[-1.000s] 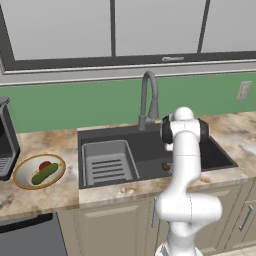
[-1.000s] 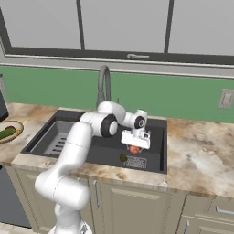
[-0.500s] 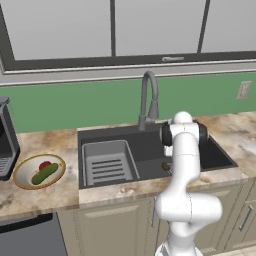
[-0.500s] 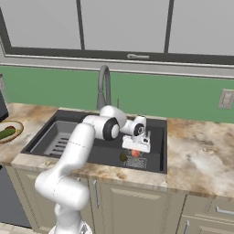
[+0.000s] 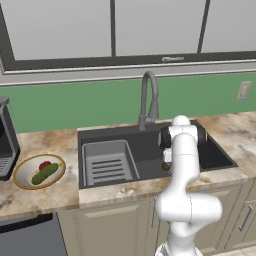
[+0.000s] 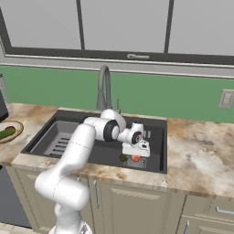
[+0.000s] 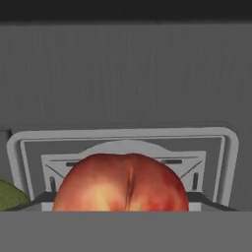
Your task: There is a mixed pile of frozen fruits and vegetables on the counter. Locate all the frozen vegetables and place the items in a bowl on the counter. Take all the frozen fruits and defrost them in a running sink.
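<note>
With the gripper [image 6: 135, 156] down in the sink [image 6: 155, 137] and its jaws seemingly spread around the peach [image 7: 121, 182], at six o'clock in the hand view, the round fruit risked rolling away on release.

This is a home kitchen: a dark sunken sink [image 5: 150, 150] with a curved grey metal faucet [image 5: 148, 97] sits in the marbled beige stone countertop [image 6: 201, 155], above beige cabinet doors [image 5: 115, 227], under a green backsplash wall [image 5: 75, 107].
</note>
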